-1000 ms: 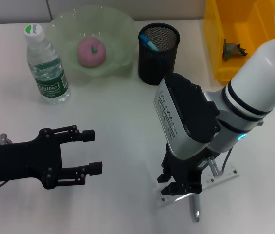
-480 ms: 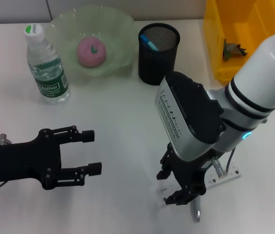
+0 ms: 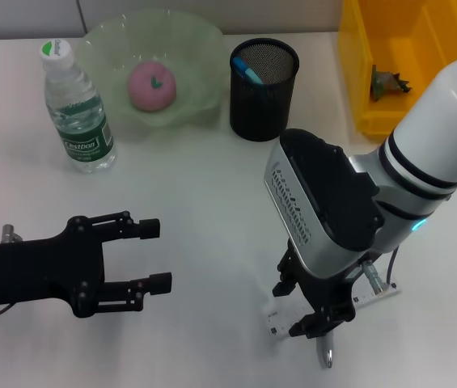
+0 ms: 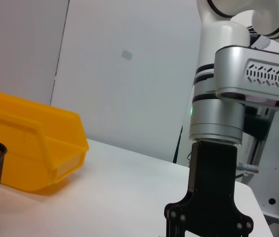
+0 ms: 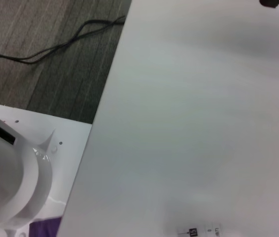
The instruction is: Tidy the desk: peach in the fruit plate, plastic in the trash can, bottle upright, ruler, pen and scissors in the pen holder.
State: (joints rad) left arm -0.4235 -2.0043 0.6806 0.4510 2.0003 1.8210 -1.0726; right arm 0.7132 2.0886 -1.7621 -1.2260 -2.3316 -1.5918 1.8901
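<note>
Black right gripper (image 3: 315, 311): lowered to the white desk (image 3: 204, 202) at its near edge, fingers pointing down onto the clear ruler (image 3: 281, 321), part open.
Ruler, count one: flat on the desk directly under the right gripper, one end showing on the left of the fingers, the other (image 3: 378, 292) on the right; its printed end (image 5: 198, 230) shows in the right wrist view.
Pen, loose, count one: silver pen (image 3: 325, 352) on the desk just nearer than the right gripper's fingers, its tip toward the desk's near edge.
Black left gripper (image 3: 154, 255): low over the desk at the near left, well apart from the ruler, fingers spread wide with nothing between them.
Pen holder, count one: black mesh pen holder (image 3: 263, 90) upright beyond the right arm, a blue-tipped item (image 3: 248, 73) inside.
Fruit plate, count one: green glass fruit plate (image 3: 196, 40) at the far edge, left of the holder.
Peach, count one: pink peach (image 3: 153, 85) in the plate.
Bottle, count one: water bottle (image 3: 76, 109) upright (white cap on), just left of the plate.
Bin, count one: yellow bin (image 3: 366, 73) at the far right, a small dark object (image 3: 388, 82) inside.
</note>
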